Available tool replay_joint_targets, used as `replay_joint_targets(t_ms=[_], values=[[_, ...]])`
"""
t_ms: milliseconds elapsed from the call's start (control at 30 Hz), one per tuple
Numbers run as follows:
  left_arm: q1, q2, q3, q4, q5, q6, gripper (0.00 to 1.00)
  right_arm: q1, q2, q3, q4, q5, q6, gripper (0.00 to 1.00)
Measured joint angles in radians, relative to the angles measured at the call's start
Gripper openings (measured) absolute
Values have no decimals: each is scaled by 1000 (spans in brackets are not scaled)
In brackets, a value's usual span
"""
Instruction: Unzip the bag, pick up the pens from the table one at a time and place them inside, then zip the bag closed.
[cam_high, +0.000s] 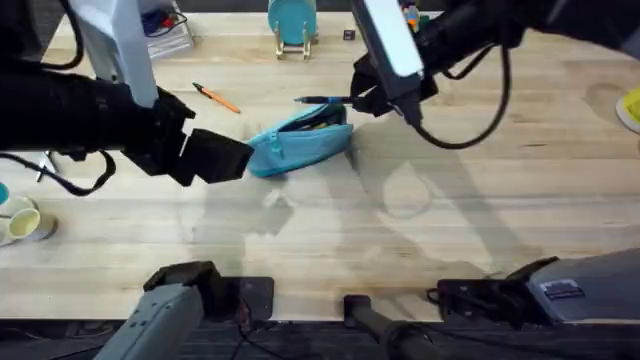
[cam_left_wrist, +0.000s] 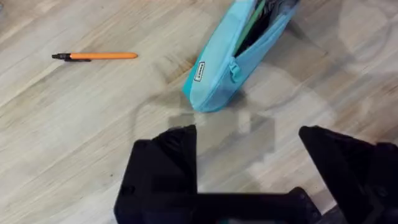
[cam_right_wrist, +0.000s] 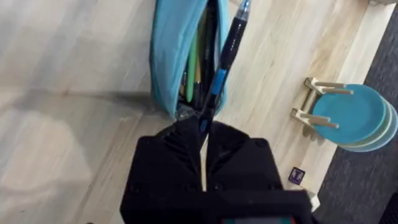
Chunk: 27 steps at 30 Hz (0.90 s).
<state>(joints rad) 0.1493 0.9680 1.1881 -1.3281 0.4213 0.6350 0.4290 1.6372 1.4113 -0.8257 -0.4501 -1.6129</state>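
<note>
The bag (cam_high: 298, 146) lies near the middle of the table (cam_high: 420, 230), tilted on its side, zipper already open along its length. Look into the gap from the right wrist view and there are pens or pencils inside, green and yellowish shafts among darker ones (cam_right_wrist: 198, 56).

Right above that opening is the black pen (cam_high: 322, 99), with a blue band on its barrel, pinched tight between the closed fingers of the right gripper (cam_high: 372, 97). In the right wrist view the pen (cam_right_wrist: 225, 56) points out from the fingers, over the mouth of the bag (cam_right_wrist: 174, 50).

The orange pen (cam_high: 216, 98) lies flat on the table, off to the far left of the bag, well apart from it, nothing touching it. From the left wrist view it (cam_left_wrist: 96, 56) shows its dark tip pointing away from the bag (cam_left_wrist: 233, 59).

The left gripper (cam_high: 225, 158) sits just beside the bag's left end, fingers spread wide and holding nothing, with bare table between them (cam_left_wrist: 249, 143).

Farther back, a round teal object on a wooden stand (cam_high: 292, 25) rises at the far edge. A cup (cam_high: 22, 222) sits at the left edge.
</note>
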Motion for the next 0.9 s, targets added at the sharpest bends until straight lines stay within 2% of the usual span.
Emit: replay_joint_targets(t_ms=[367, 900], values=[[0, 0, 0, 0, 0, 0, 995, 39, 155, 0, 100, 1, -2, 33], [0, 0, 0, 0, 0, 0, 995, 83, 232, 0, 147, 4, -60, 32]])
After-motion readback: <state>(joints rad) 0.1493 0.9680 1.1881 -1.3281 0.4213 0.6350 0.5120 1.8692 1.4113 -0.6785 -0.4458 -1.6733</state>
